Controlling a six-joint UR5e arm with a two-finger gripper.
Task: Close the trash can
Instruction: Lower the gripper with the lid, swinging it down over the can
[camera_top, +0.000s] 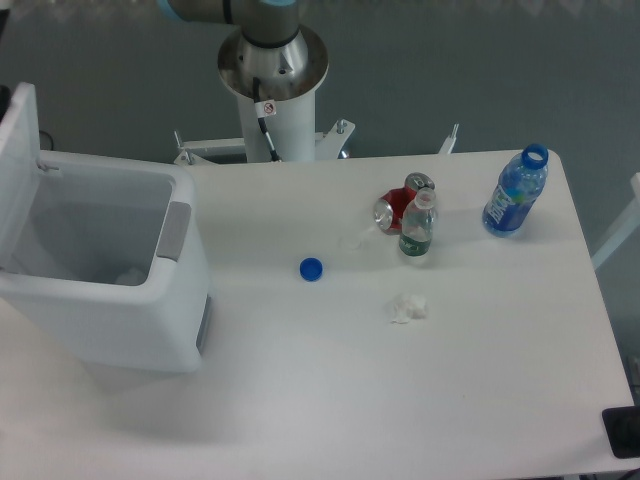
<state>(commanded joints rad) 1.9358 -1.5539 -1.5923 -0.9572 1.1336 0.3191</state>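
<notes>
I see the trash can at the left end of the surface, its lid standing up at the far left, with something pale and crumpled inside. A blue bottle stands uncapped at the right; its cap lies mid-surface. A small capped bottle stands touching a tipped red can. My claw is out of view.
</notes>
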